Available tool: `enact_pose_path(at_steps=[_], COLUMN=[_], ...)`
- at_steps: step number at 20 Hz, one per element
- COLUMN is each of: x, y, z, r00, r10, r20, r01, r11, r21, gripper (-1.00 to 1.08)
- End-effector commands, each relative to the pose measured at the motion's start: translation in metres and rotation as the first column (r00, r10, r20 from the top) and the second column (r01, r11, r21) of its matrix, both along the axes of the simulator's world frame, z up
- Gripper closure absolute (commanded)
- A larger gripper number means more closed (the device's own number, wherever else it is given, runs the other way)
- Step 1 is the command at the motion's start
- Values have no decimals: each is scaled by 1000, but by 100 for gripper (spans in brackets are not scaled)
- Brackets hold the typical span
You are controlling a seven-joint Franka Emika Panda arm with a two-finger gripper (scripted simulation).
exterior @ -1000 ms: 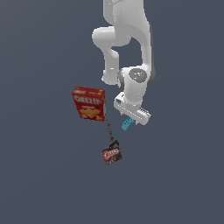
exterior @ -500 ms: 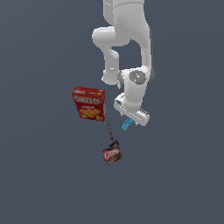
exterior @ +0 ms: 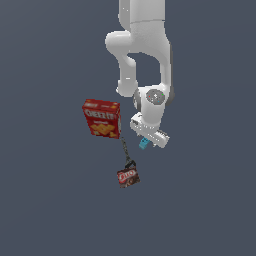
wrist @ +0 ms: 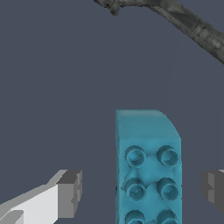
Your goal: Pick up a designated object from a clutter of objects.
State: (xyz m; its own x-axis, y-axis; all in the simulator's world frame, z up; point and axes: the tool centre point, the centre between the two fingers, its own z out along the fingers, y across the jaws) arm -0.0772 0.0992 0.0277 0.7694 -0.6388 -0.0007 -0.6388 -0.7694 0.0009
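Your gripper (wrist: 140, 190) has dropped lower than a second ago and now straddles the cyan brick (wrist: 148, 168), fingers (wrist: 69, 192) spread wide, gaps on both sides, nothing held. The brick lies studs up just under the hand, near the chain-like piece (wrist: 183, 24), apart from the Cheez-It box (exterior: 102, 118) and Jell-O box (exterior: 128, 177). Clutter is unmoved. You look set to close; the pick isn't made yet.
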Motion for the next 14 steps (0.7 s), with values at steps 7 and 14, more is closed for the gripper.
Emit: enact_pose_path(at_steps=[7, 14], x=[0, 1], y=[0, 0], z=[-6, -5], r00=[1000, 1000], r10=[0, 0], r20=[1, 2], r01=[0, 0], r11=[1000, 1000], r21=[0, 0], gripper=[108, 108])
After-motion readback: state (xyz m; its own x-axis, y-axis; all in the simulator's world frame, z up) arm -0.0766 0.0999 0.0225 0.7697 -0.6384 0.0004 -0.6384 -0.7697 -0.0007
